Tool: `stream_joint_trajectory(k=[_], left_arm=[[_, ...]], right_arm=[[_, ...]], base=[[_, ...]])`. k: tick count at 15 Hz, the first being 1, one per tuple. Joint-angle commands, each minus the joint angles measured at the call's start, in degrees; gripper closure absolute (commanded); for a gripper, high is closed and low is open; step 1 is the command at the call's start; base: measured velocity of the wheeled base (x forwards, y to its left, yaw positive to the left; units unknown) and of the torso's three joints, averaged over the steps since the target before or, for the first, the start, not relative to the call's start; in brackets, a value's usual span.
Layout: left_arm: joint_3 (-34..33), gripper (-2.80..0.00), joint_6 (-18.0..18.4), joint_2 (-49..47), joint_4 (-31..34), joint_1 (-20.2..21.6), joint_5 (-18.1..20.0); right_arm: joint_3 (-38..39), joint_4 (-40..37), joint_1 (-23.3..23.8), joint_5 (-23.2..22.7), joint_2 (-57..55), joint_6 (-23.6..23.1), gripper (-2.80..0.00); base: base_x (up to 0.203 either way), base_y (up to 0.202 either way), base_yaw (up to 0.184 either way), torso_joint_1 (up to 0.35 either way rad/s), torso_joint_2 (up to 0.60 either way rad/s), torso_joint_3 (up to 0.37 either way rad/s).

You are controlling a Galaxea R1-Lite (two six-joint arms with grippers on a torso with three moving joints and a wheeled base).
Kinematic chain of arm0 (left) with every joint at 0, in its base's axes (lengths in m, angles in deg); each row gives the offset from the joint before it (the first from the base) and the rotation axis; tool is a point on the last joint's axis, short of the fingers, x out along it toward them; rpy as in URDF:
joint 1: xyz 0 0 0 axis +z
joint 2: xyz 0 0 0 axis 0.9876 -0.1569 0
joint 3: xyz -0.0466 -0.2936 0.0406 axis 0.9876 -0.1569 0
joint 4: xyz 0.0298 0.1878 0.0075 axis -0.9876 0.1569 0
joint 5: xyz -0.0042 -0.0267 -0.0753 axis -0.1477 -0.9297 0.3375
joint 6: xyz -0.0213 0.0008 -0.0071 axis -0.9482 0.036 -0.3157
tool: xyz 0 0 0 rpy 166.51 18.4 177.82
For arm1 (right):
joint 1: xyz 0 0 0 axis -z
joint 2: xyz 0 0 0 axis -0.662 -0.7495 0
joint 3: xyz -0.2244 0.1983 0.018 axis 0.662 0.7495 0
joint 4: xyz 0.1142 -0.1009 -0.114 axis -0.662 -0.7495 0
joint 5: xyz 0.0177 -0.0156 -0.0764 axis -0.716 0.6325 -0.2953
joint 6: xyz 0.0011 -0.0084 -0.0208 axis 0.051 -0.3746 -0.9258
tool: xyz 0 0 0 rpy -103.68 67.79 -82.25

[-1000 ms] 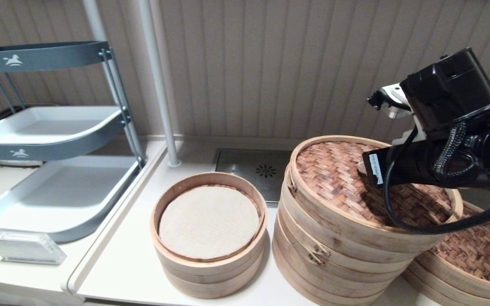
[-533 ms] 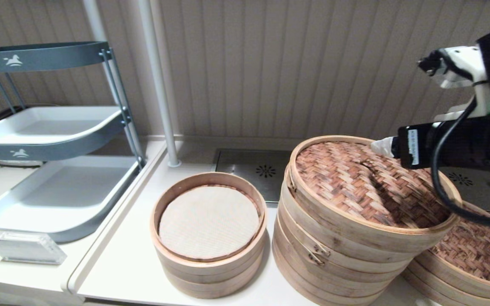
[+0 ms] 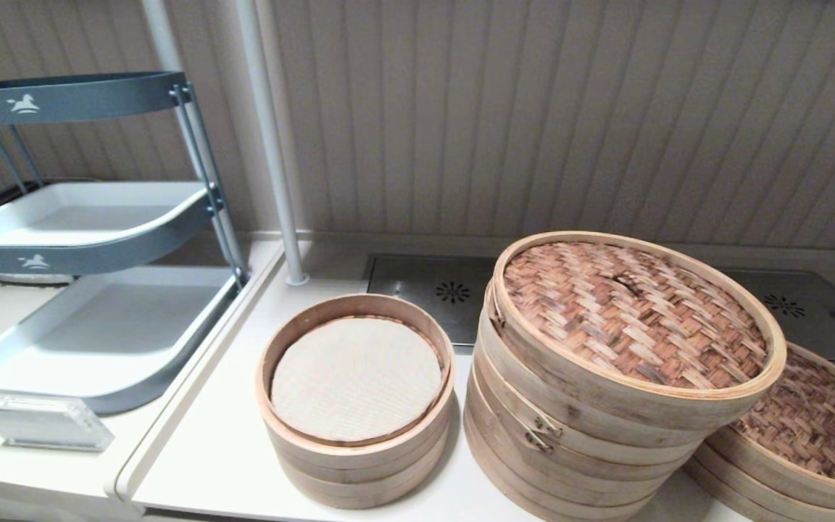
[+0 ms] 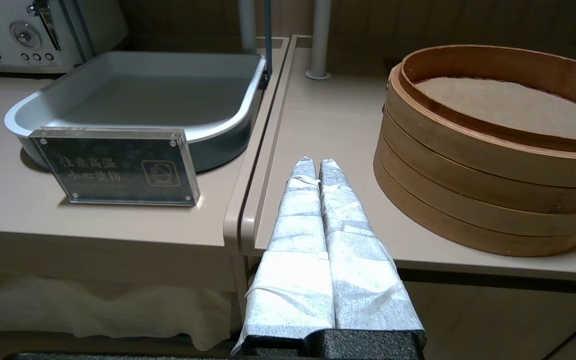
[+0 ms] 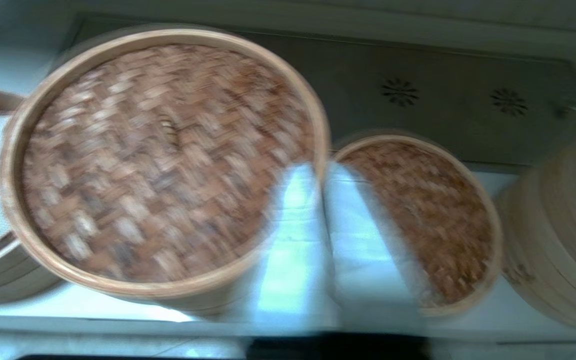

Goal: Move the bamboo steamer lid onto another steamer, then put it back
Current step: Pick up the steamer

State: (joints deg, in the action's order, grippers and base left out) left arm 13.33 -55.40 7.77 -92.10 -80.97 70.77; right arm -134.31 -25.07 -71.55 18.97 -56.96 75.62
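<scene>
The bamboo steamer lid (image 3: 631, 319), mottled brown weave with a small centre loop and a pale rim, lies slightly tilted on top of the tall steamer stack (image 3: 533, 442), whose side carries a dark metal clasp. Nothing holds it. From the right wrist view the lid (image 5: 163, 160) fills the left half, and my right gripper (image 5: 320, 170) hovers shut and empty above its near rim. That gripper is out of the head view. My left gripper (image 4: 315, 162) is parked shut over the counter's front edge.
A smaller steamer with a white cloth liner (image 3: 356, 395) stands left of the stack. A lower wide steamer with darker weave (image 3: 809, 435) sits at its right. A grey tiered tray rack (image 3: 91, 290) and an acrylic sign (image 4: 115, 165) occupy the left counter.
My right arm rose from the lid's top and withdrew to the right, out of the head view. The lid stayed on the tall stack.
</scene>
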Motion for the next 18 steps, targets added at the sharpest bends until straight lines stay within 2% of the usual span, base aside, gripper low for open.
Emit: stream_joint_trajectory(k=[1, 4, 8, 11, 13, 16, 18], left_arm=[[-1.4, 0.00, 0.0, 0.1, 0.0, 0.0, 0.1], [-1.4, 0.00, 0.0, 0.1, 0.0, 0.0, 0.1], [-1.4, 0.00, 0.0, 0.1, 0.0, 0.0, 0.0], [-1.4, 0.00, 0.0, 0.1, 0.0, 0.0, 0.1], [-1.4, 0.00, 0.0, 0.1, 0.0, 0.0, 0.1], [-1.4, 0.00, 0.0, 0.1, 0.0, 0.1, 0.1], [-1.4, 0.00, 0.0, 0.1, 0.0, 0.0, 0.0]], right_arm=[[1.5, -0.9, 4.3, 0.3, 8.0, 0.2, 0.00], [4.7, -4.0, 11.0, 0.2, 16.0, 0.1, 0.00], [15.3, -5.4, 13.2, -1.6, 29.1, -0.1, 0.00], [27.0, -3.1, 13.8, -6.8, 37.1, -1.0, 0.00], [38.7, 5.2, 14.2, -8.7, 41.6, -3.7, 0.00], [53.5, 22.9, 14.2, -10.7, 44.0, -6.9, 0.00], [60.4, 28.7, 13.9, -12.4, 44.5, -7.8, 0.00]], base=[[0.000, 0.000, 0.000, 0.000, 0.00, 0.000], [0.000, 0.000, 0.000, 0.000, 0.00, 0.000], [0.000, 0.000, 0.000, 0.000, 0.00, 0.000], [0.000, 0.000, 0.000, 0.000, 0.00, 0.000], [0.000, 0.000, 0.000, 0.000, 0.00, 0.000], [0.000, 0.000, 0.000, 0.000, 0.00, 0.000], [0.000, 0.000, 0.000, 0.000, 0.00, 0.000]])
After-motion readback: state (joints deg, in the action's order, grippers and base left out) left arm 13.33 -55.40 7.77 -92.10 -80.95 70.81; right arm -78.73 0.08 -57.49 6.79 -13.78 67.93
